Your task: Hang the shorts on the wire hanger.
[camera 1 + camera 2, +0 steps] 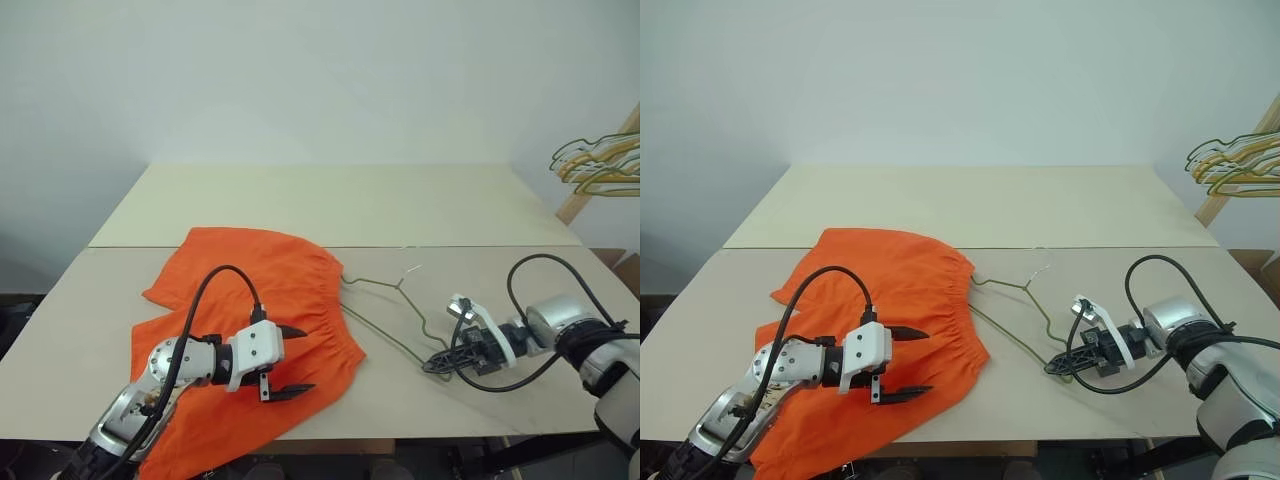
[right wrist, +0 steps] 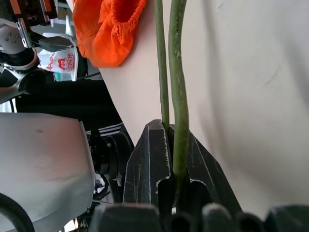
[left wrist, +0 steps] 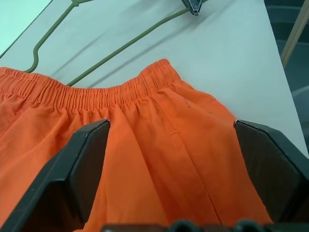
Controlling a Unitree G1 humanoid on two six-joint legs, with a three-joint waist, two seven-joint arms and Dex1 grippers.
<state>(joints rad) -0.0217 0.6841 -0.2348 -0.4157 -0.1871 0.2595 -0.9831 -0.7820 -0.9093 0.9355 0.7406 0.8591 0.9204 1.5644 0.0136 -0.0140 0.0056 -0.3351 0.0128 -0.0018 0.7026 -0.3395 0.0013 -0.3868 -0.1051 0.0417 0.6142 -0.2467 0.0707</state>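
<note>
Shorts (image 1: 255, 310) spread flat on table (image 1: 330, 205), far end of wire hanger (image 1: 385, 312) inside waistband. Left gripper (image 1: 290, 362) splayed wide above orange fabric. In right wrist view, right gripper (image 2: 169, 145) clamped on hanger wire.

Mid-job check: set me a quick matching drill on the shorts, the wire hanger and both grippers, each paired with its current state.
Column one:
1. shorts
2. wire hanger
3. left gripper
4. right gripper

Column two:
A. shut on thin wire
B. lying spread on the table
C. fingers wide open above orange fabric
D. one corner pinched, the other end inside the waistband

Pairs: 1-B, 2-D, 3-C, 4-A
</note>
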